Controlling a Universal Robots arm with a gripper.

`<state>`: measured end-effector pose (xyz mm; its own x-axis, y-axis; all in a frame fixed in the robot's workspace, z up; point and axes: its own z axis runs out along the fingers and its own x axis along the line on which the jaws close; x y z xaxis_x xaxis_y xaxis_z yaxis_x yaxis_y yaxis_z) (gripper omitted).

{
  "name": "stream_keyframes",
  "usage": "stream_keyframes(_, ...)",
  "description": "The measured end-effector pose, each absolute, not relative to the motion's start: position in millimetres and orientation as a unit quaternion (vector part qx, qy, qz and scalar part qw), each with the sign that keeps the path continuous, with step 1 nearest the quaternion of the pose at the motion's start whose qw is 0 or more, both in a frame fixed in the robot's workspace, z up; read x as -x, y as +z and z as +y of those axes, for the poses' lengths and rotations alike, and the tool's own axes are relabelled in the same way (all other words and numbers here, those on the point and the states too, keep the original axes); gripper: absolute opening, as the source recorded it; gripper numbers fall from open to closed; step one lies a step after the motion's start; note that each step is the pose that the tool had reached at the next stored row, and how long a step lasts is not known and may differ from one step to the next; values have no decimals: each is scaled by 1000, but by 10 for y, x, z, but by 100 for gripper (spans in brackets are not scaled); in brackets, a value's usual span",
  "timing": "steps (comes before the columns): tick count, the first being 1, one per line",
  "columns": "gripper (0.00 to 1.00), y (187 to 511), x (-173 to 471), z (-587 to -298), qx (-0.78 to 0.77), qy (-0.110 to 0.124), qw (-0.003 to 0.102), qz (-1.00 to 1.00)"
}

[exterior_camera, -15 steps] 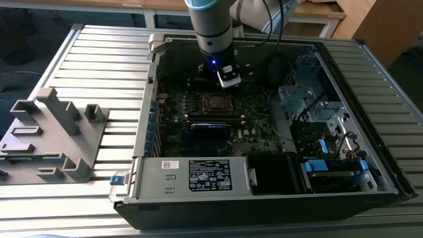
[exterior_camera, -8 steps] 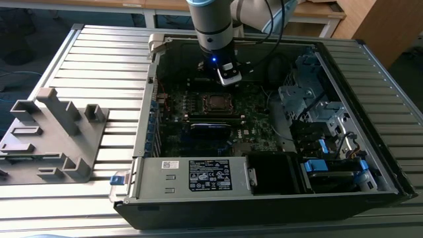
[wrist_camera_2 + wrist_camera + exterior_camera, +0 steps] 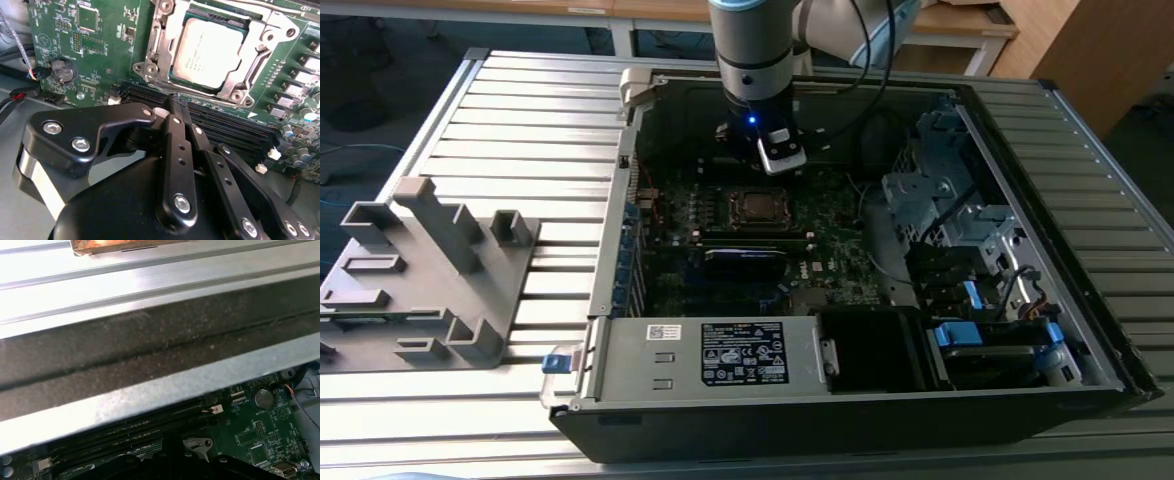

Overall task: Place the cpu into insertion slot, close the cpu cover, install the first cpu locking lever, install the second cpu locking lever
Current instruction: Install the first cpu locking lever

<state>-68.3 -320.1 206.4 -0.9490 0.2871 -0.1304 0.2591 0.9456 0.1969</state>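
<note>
The cpu [image 3: 207, 47], a dull silver square, lies in the socket on the green motherboard [image 3: 100, 50]. The silvery cpu cover [image 3: 252, 62] lies flat around it, framing its top. I cannot tell how the locking levers stand. My gripper [image 3: 176, 104] hovers beside the socket over the black memory slots [image 3: 230, 127], its fingers shut together with nothing between them. In the exterior view the gripper [image 3: 783, 158] hangs inside the open computer case, just behind the socket [image 3: 758, 207].
The case wall [image 3: 150, 390] rises close behind the gripper. A power supply [image 3: 720, 355] sits at the case front and drive cages [image 3: 961, 215] on the exterior view's right. A grey plastic fixture [image 3: 427, 275] stands on the slatted table [image 3: 520, 100]. A coin battery [image 3: 62, 70] and cables [image 3: 15, 92] lie nearby.
</note>
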Motion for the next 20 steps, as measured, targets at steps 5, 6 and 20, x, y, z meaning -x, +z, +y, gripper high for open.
stream_keyframes(5,11,2082,682,-3201,-139,89,79,983)
stream_keyframes(6,11,2097,682,-3201,-139,89,79,983)
stream_keyframes(20,11,2125,628,-3201,-144,78,20,986)
